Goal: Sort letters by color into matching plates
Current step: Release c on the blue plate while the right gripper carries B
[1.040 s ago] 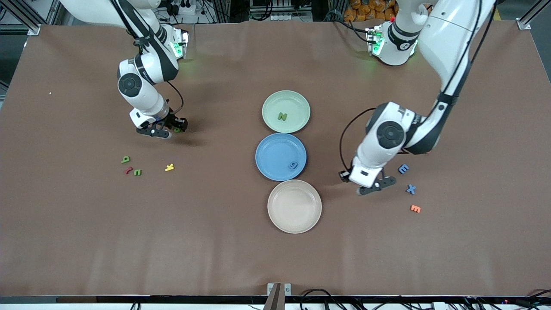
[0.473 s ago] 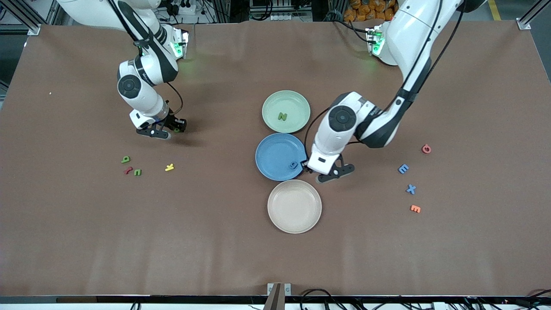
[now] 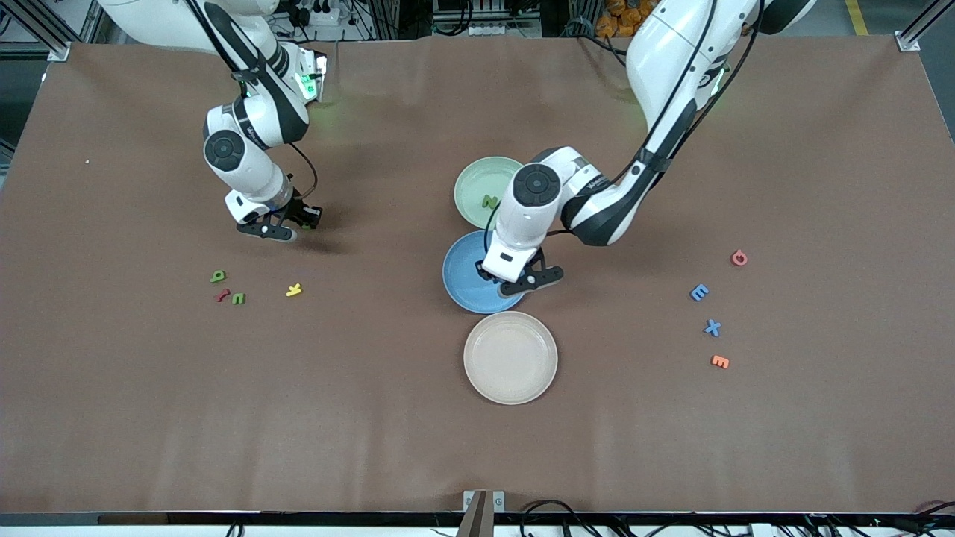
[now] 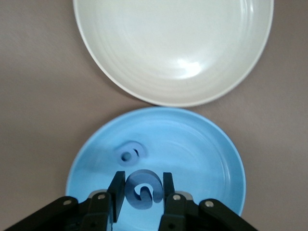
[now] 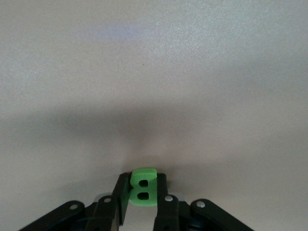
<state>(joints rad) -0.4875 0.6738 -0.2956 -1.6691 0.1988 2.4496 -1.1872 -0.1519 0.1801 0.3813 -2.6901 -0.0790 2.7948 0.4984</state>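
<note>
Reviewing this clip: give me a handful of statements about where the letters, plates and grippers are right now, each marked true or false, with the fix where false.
1. The left gripper holds a blue letter over the blue plate. True.
2. The right gripper is open and empty. False: it is shut on a green letter B just above the table.
3. The beige plate holds one letter. False: it holds none.
4. A green letter N lies in the green plate. True.
5. Another blue letter already lies in the blue plate. True.
6. The orange letter lies in the blue plate. False: it lies on the table toward the left arm's end.
</note>
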